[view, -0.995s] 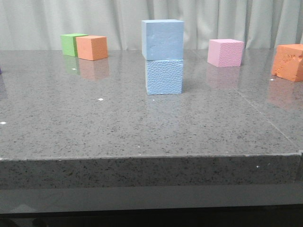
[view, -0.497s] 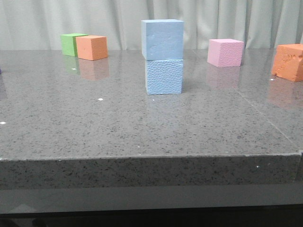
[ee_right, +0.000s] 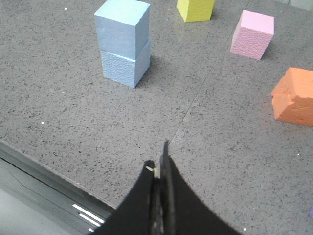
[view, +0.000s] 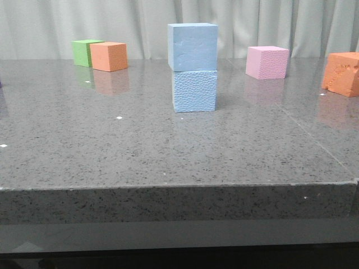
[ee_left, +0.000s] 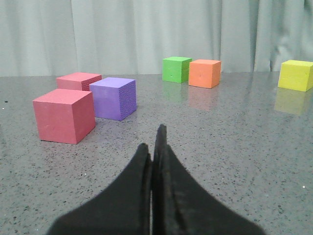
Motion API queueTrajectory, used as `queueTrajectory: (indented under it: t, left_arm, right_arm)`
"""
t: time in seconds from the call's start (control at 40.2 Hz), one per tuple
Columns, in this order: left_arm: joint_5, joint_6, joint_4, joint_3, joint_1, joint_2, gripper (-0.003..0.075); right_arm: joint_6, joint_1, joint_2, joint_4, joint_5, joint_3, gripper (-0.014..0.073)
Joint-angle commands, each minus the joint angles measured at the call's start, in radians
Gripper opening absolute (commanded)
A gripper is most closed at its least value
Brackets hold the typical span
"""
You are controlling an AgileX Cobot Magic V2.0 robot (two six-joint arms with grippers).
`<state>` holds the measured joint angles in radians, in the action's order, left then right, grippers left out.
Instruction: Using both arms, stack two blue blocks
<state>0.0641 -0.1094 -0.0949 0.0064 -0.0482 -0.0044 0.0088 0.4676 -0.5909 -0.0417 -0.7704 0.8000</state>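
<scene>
The smoother blue block [view: 192, 46] sits on top of the pebbly blue block [view: 194, 91] in the middle of the grey table [view: 112, 151]. The stack also shows in the right wrist view, smooth block [ee_right: 122, 28] above pebbly block [ee_right: 125, 66]. No gripper shows in the front view. My left gripper [ee_left: 152, 147] is shut and empty, low over the table far from the stack. My right gripper [ee_right: 159, 164] is shut and empty, near the table's front edge, apart from the stack.
A green cube [view: 85, 52] and an orange cube [view: 109, 56] stand at the back left. A pink cube [view: 267, 61] and a ragged orange block [view: 342, 73] stand at the right. Two red cubes [ee_left: 64, 115], a purple cube [ee_left: 113, 98] and a yellow cube [ee_left: 295, 75] show in the left wrist view.
</scene>
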Motion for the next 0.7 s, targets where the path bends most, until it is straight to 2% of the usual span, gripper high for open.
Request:
queueTrajectory:
  t: [0.0,0.249,0.398,0.572,0.671]
  left_arm:
    - [-0.082,0.008,0.000,0.001,0.002,-0.019,-0.0020]
    - [-0.082,0.008,0.000,0.001,0.002,-0.019,-0.0020]
    - [-0.082,0.008,0.000,0.001,0.002,-0.019,-0.0020]
    - [-0.082,0.008,0.000,0.001,0.002,-0.019,-0.0020]
    - [-0.082,0.008,0.000,0.001,0.002,-0.019,-0.0020]
  right_arm:
    - [-0.009,-0.022,0.035,-0.019,0.095,-0.007,-0.0068]
    - [-0.009,-0.223,0.281,0.002,0.439,-0.329,-0.0068]
    - [-0.009,-0.347,0.467,0.070,0.540,-0.541,-0.0068]
    - [-0.009,-0.412,0.568,0.069,0.639,-0.697,-0.0068]
    - [-0.009,-0.426,0.594,0.069,0.743,-0.771,-0.0068]
